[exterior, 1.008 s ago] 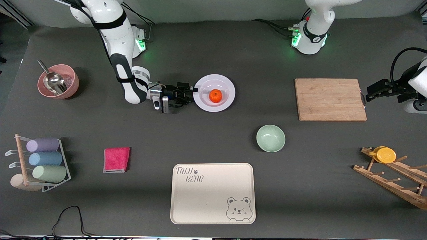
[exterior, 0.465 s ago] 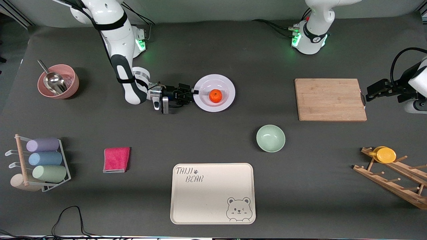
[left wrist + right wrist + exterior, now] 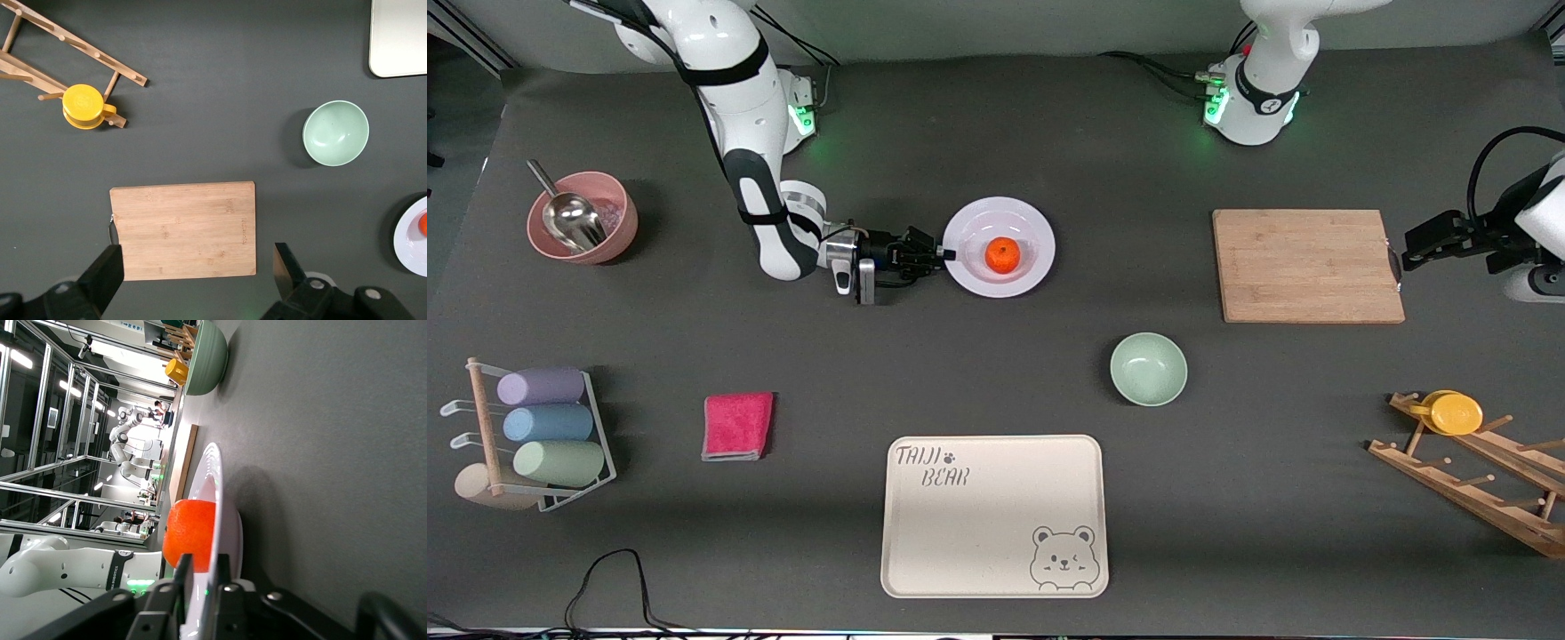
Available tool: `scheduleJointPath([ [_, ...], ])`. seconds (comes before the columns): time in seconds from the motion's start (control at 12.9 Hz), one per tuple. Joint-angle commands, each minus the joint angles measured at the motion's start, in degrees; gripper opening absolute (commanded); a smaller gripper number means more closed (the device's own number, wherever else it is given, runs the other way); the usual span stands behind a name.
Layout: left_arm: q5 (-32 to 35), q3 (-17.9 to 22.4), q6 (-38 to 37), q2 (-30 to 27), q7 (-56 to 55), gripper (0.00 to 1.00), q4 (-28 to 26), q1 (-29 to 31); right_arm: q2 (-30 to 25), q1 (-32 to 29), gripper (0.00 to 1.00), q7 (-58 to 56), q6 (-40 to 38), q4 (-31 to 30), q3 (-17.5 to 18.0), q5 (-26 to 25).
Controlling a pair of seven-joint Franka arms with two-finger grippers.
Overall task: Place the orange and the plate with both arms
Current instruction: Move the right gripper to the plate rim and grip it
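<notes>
Claw of the right arm (image 3: pixel 940 255) is closing on the rim of the white plate (image 3: pixel 1032 267), its 2 fingers (image 3: pixel 181 583) still slightly apart around that edge, 1 above and 1 below, as the right wrist view is showing. Left claw (image 3: pixel 193 273) is hanging with its fingers spread wide over the end of the wooden cutting board (image 3: pixel 1307 265) toward the left arm's end of the table (image 3: pixel 996 116), holding nothing; that arm is waiting.

Sitting in the middle of the plate is the orange (image 3: pixel 1002 255), loose and round, with the plate resting on the table.

Risk, as I am judging it: the grip is taking only a thin bite of a glossy rim, so a lift may be letting the plate sag or slip out. Any tilt is likely sending the orange rolling toward the low edge and off.

Among the other containers, the pink bowl (image 3: pixel 609 240) is holding a metal scoop (image 3: pixel 569 216). The pale green bowl (image 3: pixel 1148 369) and the beige bear tray (image 3: pixel 994 516), both nearer the front camera than the plate, are carrying nothing. The wire rack (image 3: pixel 600 449) is holding coloured cups (image 3: pixel 541 386), and a yellow cup (image 3: pixel 1454 413) is perched on the wooden peg rack (image 3: pixel 1476 493).
</notes>
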Motion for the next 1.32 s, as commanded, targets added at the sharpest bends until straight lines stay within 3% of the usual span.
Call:
scheduleJointPath([
  [0.0, -0.73, 0.90, -0.67, -1.29, 0.41, 1.00, -0.98, -0.82, 2.50, 1.14, 0.00, -2.26, 0.39, 1.62, 0.41, 1.98],
  [0.47, -0.73, 0.90, -0.67, -1.20, 0.41, 1.00, -0.98, -0.82, 2.50, 0.79, 0.00, -0.42, 0.04, 1.62, 0.41, 1.81],
  [1.24, -0.73, 0.90, -0.76, -1.20, 0.41, 1.00, -0.98, -0.82, 0.57, 0.44, 0.00, 19.71, -0.58, 1.53, 0.32, -1.71],
])
